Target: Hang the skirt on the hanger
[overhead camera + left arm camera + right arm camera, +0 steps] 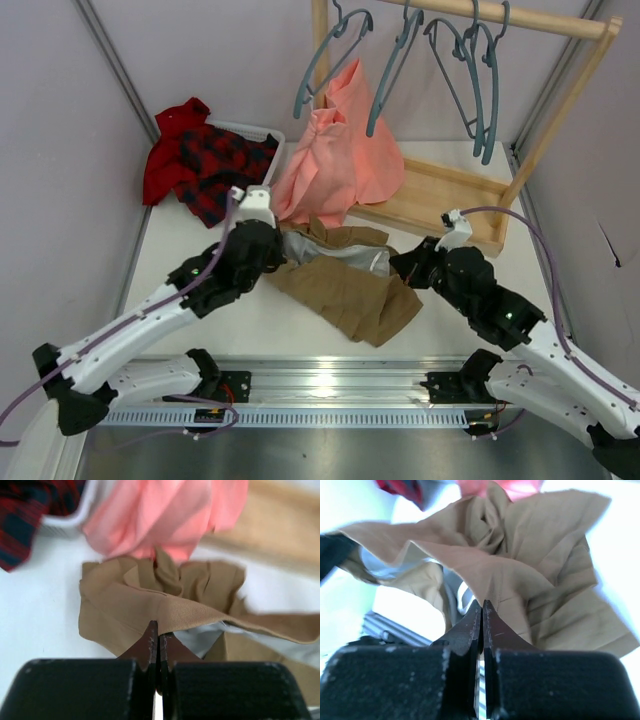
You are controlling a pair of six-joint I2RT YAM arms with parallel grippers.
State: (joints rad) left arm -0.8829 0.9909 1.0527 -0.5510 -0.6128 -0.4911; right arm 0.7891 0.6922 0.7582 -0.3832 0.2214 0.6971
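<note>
from above, the skirt (350, 290) is held up between the left tool (276, 252) and right tool (405, 265); the hanger (335, 50) hangs well beyond both. left wrist: jaws pressed together on the ribbed waistband edge just ahead. right wrist: jaws closed, seemingly pinching a fold. light, limp cloth; the waistband is the firmest hold, i judge.

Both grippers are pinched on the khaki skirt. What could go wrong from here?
1. The left gripper and right gripper hold the skirt only at their fingertips, on thin folds; it may slip when moved.
2. The pink garment lies against the skirt's far edge and could be dragged along.
3. The hangers all hang on the rail, and both grippers are occupied.
</note>
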